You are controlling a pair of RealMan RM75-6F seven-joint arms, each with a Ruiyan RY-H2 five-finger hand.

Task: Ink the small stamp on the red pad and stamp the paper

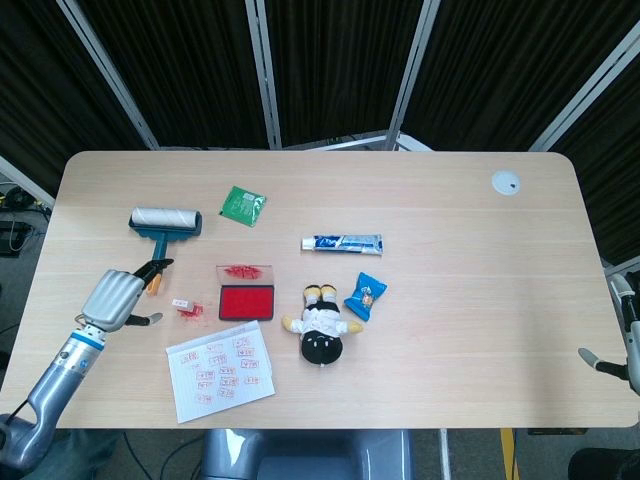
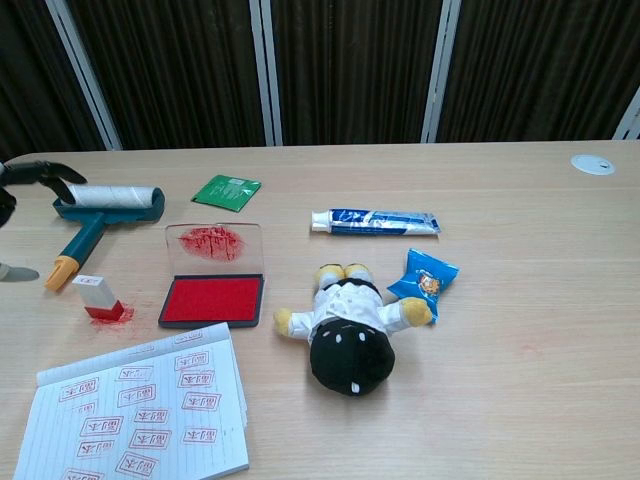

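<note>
The small stamp (image 2: 97, 297) (image 1: 184, 307), white with a red base, stands on the table left of the red ink pad (image 2: 212, 299) (image 1: 246, 301), whose clear lid (image 2: 213, 244) stands open. The paper (image 2: 140, 410) (image 1: 220, 370), covered with several red stamp marks, lies at the front left. My left hand (image 1: 114, 298) is open, fingers spread, to the left of the stamp and apart from it; in the chest view only its fingertips (image 2: 40, 172) show at the left edge. My right hand is out of the chest view; in the head view it shows partly, open, at the table's right edge.
A lint roller (image 2: 100, 212) lies behind the stamp. A green packet (image 2: 226, 191), a toothpaste tube (image 2: 374, 222), a blue snack bag (image 2: 424, 277) and a plush doll (image 2: 346, 330) lie around the pad. A white disc (image 2: 593, 164) sits at the far right.
</note>
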